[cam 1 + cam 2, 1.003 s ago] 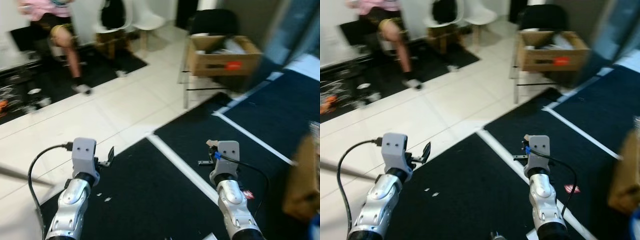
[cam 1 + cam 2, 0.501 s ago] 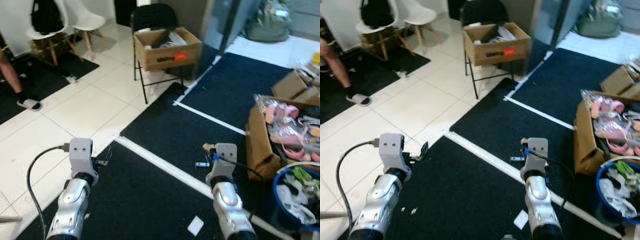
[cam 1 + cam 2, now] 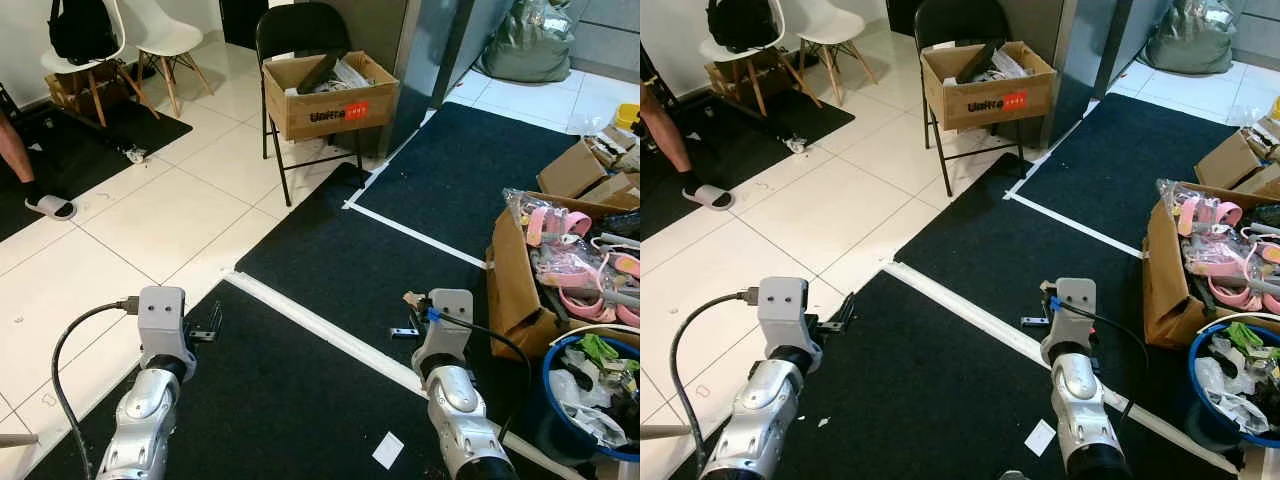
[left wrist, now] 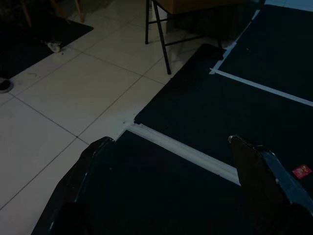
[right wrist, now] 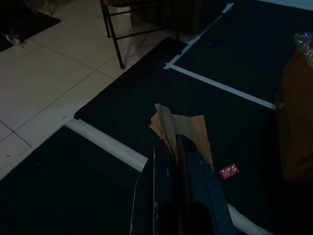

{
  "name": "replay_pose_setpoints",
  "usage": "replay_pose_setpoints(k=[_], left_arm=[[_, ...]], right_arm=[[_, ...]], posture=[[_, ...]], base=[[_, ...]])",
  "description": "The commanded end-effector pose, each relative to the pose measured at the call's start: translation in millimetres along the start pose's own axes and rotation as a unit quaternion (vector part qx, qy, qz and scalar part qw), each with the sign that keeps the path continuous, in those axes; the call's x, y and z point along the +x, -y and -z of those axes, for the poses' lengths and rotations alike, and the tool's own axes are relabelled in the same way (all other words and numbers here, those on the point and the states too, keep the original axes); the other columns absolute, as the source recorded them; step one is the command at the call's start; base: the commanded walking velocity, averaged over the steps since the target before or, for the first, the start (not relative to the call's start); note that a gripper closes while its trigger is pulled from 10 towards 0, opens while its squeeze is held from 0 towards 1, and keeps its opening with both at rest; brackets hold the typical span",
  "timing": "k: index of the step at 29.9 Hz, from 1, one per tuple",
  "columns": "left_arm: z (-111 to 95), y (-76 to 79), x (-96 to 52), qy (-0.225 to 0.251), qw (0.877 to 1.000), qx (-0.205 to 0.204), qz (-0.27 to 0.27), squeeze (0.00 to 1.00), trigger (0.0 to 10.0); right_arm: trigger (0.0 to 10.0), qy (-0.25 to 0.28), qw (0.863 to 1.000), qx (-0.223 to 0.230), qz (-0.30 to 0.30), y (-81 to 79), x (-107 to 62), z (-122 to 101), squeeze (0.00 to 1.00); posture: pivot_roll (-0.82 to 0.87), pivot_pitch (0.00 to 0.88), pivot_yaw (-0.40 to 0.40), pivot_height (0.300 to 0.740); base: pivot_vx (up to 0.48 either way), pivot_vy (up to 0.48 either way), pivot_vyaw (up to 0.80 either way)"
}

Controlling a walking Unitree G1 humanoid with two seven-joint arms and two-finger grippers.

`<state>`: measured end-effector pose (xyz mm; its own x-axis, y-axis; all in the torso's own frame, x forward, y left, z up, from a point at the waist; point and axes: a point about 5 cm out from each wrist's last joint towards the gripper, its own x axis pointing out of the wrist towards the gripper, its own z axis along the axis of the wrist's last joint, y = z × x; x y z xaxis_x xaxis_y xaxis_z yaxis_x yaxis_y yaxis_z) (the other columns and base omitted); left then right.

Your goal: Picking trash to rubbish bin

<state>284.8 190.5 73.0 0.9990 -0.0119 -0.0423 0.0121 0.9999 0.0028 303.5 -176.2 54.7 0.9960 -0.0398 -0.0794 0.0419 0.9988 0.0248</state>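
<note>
Brown paper scrap (image 5: pixel 178 128) sits clamped in the right gripper (image 5: pixel 173 147); left gripper (image 4: pixel 171 147) fingers spread apart above black mat (image 3: pixel 330 255).

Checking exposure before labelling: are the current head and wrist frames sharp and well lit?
Both eye views: sharp, evenly lit, no motion blur. Left wrist view: underexposed, open left gripper nearly black. Right wrist view: also dim, but the brown scrap clamped in the right gripper reads fine.
</note>
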Motion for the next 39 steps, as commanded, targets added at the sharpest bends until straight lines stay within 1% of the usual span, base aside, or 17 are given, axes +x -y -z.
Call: replay_pose_setpoints(k=[1,14,27,36,39], left_arm=[[5.1,2.1,-3.1,-0.007,1.0,-0.003,0.004,0.0,10.0],[10.1,3.6,-4.1,-0.013,1.0,-0.011,-0.006,0.0,10.0],[11.4,2.1,-6.1,-0.014,1.0,-0.001,-0.005,0.0,10.0],[11.8,4.1,-5.5,-0.015,1.0,0.002,-0.003,0.0,10.0],[12.0,4.6,-5.1,-0.015,1.0,0.002,-0.003,0.0,10.0]], right_arm=[[10.0,-0.018,1.0,0.005,0.004,2.2,-3.4,7.3,0.0],[10.0,-0.027,1.0,0.001,0.0,3.8,-3.1,9.8,0.0],[10.0,-0.033,0.999,0.004,-0.005,2.6,-3.3,11.2,0.0],[10.0,-0.039,0.999,0.013,-0.006,2.7,-3.5,12.9,0.0],[10.0,-0.041,0.999,0.013,-0.008,2.9,-3.3,13.3,0.0]], posture=[[0.06,0.135,0.025,0.74],[0.05,0.116,0.012,0.74],[0.05,0.105,0.006,0.74],[0.05,0.1,0.004,0.74],[0.05,0.1,0.004,0.74]], base=[[0.0,0.0,0.0],[0.273,0.0,0.0],[0.312,0.0,0.0],[0.313,0.0,0.0],[0.316,0.0,-0.68]])
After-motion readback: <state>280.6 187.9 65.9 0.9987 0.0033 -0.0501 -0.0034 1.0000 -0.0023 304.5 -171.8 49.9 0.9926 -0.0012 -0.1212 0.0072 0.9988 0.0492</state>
